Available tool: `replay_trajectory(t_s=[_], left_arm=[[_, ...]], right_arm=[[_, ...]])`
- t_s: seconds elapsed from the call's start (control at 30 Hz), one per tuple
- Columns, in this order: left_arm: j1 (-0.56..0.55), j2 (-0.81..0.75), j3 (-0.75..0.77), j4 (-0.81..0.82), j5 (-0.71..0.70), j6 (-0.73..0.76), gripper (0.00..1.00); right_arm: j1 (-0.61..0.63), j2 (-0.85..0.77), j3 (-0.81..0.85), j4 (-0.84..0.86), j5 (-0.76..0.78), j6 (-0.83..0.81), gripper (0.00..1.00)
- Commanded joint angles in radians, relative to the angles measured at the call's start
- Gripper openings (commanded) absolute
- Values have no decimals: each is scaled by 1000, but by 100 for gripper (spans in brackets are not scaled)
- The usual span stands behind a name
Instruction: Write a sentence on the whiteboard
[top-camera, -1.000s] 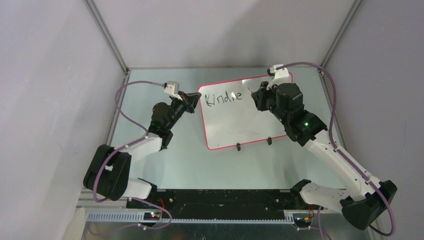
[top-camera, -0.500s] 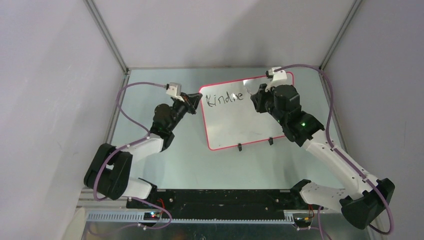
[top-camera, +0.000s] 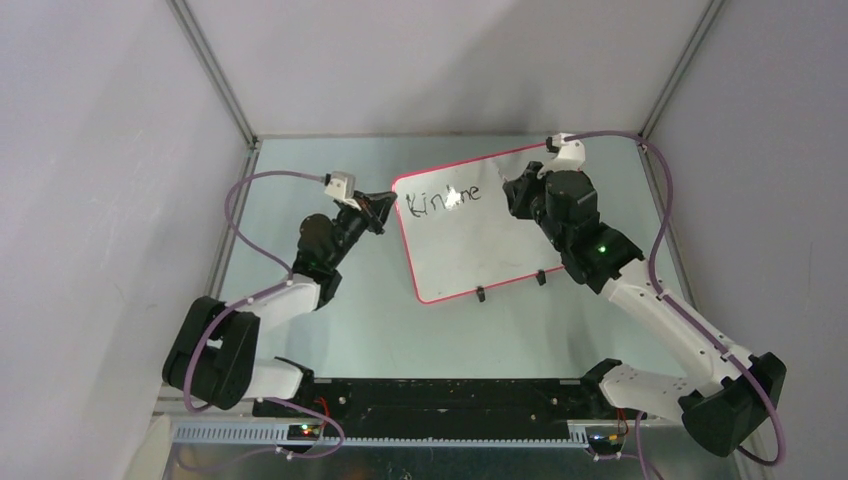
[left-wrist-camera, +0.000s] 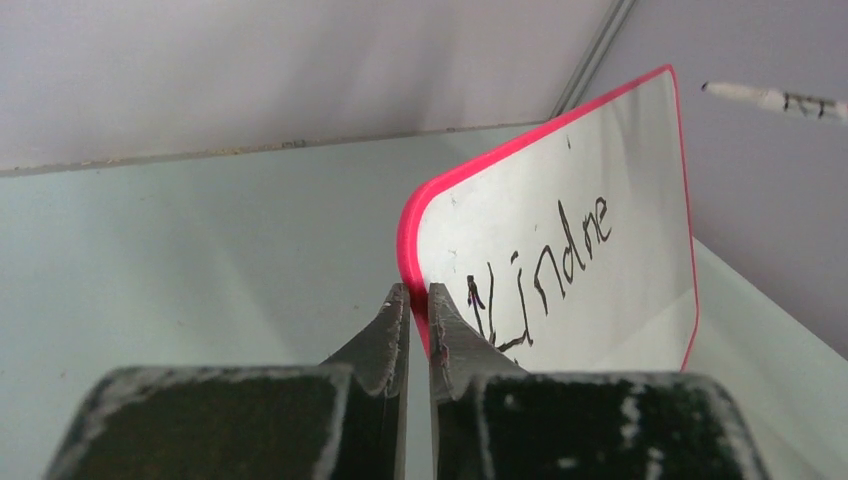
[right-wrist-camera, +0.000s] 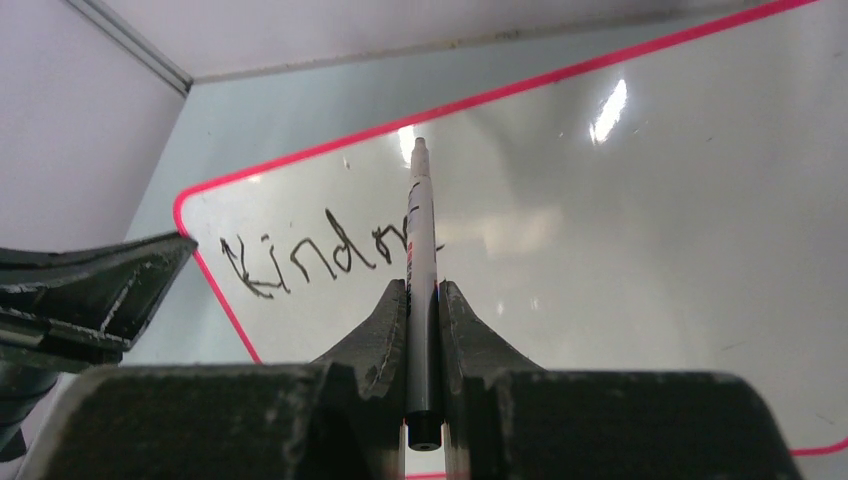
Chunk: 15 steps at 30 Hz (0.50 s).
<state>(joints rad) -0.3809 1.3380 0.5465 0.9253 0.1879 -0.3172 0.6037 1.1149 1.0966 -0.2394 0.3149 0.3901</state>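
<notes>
The whiteboard (top-camera: 470, 250) is tilted up over the middle of the table (top-camera: 370, 310), its two black clip feet at the near edge, and the sentence (top-camera: 447, 200) is running along its far edge, reading "Kindne" so far. The left gripper (left-wrist-camera: 418, 290) is pinching the pink rim at the whiteboard's far left corner, fingers pressed together on it, seemingly steadying the board. The right gripper (right-wrist-camera: 422, 290) is hovering over the whiteboard's far right part, clamped on a white marker (right-wrist-camera: 420, 230) that is pointing forward out of the fingers, its tip lying just past the last letter. From the left wrist view the tip is looking clear of the surface, though I cannot say for sure whether it is touching. To my eye the writing step is under way and only part of the first word is done. The next move is calling for the tip to come down just right of the "e", on the same line, and to trace the next letter with light, even pressure while the left gripper is bracing the rim against sliding.
</notes>
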Motion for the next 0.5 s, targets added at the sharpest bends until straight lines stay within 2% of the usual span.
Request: replay_trajectory(t_s=[0.0, 0.2, 0.37, 0.4, 0.47], left_arm=[[61, -50, -25, 69, 31, -6, 0], [68, 7, -36, 152, 62, -35, 0], [67, 50, -31, 192, 79, -49, 2], [67, 51, -24, 181, 80, -46, 4], [65, 50, -15, 158, 81, -37, 16]], right_arm=[[-10, 9, 6, 127, -48, -63, 0], [-6, 55, 3, 157, -51, -101, 0], [0, 50, -24, 176, 21, -122, 0], [-2, 42, -34, 179, 39, -128, 0], [-13, 31, -47, 186, 42, -143, 0]])
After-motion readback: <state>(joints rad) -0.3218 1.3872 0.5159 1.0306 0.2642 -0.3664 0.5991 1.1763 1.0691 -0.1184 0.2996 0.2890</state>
